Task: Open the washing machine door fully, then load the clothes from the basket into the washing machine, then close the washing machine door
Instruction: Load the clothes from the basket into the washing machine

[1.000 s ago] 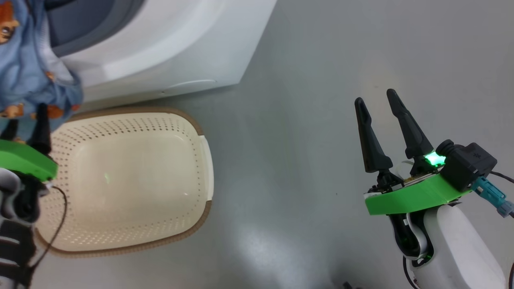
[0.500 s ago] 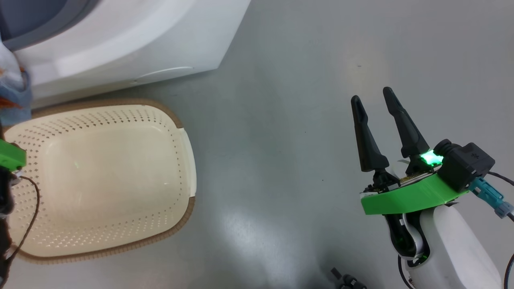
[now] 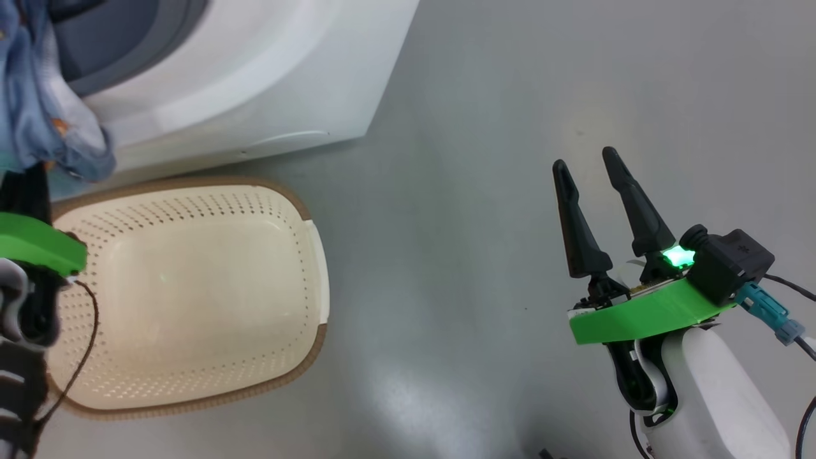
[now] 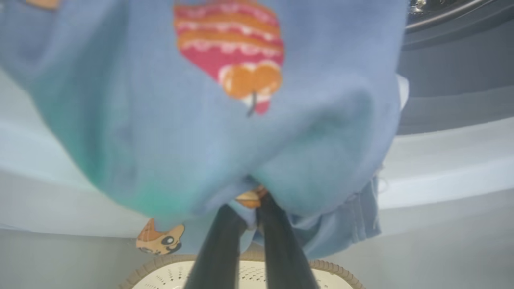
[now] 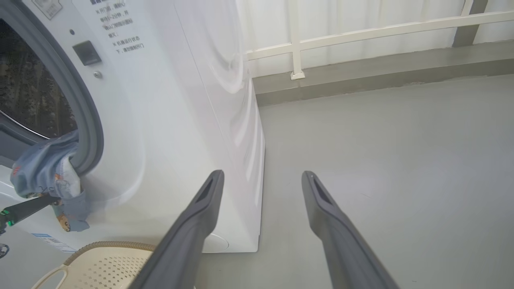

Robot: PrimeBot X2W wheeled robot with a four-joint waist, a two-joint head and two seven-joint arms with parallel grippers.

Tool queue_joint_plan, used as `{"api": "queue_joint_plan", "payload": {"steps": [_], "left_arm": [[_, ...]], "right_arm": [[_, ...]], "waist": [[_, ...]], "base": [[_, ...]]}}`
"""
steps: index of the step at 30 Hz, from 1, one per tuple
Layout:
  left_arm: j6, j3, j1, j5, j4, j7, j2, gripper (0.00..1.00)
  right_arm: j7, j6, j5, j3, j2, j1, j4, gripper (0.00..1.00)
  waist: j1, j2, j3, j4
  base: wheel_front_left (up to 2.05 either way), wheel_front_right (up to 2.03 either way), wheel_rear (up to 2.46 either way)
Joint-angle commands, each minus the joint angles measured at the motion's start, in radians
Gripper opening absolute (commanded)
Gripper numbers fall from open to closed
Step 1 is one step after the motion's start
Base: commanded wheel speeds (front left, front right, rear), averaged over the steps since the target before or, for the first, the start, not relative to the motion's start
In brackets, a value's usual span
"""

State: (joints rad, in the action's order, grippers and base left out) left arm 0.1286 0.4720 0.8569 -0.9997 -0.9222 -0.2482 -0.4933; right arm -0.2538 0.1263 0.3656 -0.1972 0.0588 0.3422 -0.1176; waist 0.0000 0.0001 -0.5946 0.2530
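left wrist view: the left gripper (image 4: 252, 200) has its two dark fingers pressed together, pinched on a fold of the clothes (image 4: 209, 132). the light blue fabric, with a red and orange print, bulges just above the tips. the clothes hang out of the mouth of the washing machine (image 3: 255, 89), draped over the grey gasket (image 5: 89, 120) at its lower edge and down the white front. the upper part of the fabric lies against the gasket beside the dark drum (image 5: 28, 92). below the pinched fabric the basket (image 3: 191, 182) stands on the grey floor (image 3: 484, 127) just in front of the machine, its brown rim near the white front panel. the right gripper (image 3: 585, 160) hovers over the floor, well apart from basket and machine, with its fingers spread wide. in the right wrist view a pale railing (image 5: 361, 34) runs along the wall behind the machine.
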Motion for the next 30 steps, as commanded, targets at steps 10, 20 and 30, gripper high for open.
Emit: {"api": "queue_joint_plan", "payload": {"steps": [10,20,30], "left_arm": [[0.002,-0.138,-0.107,0.089,0.278,-0.013,-0.065,0.00],[0.002,-0.147,0.002,0.172,0.354,0.008,-0.071,0.00],[0.002,-0.088,0.341,0.269,0.149,0.110,-0.134,0.00]], "right_arm": [[-0.008,0.004,0.014,-0.032,0.011,-0.025,0.000,1.00],[-0.008,0.004,0.021,-0.040,0.010,-0.034,0.016,1.00],[-0.008,0.004,0.014,-0.036,-0.005,-0.031,0.055,1.00]], "waist": [[0.0000,-0.0001,0.073,-0.015],[0.0000,-0.0001,0.033,0.014],[0.0000,-0.0001,-0.103,0.096]], "base": [[0.00,0.00,0.00],[0.00,0.00,0.00],[0.00,0.00,0.00]]}}
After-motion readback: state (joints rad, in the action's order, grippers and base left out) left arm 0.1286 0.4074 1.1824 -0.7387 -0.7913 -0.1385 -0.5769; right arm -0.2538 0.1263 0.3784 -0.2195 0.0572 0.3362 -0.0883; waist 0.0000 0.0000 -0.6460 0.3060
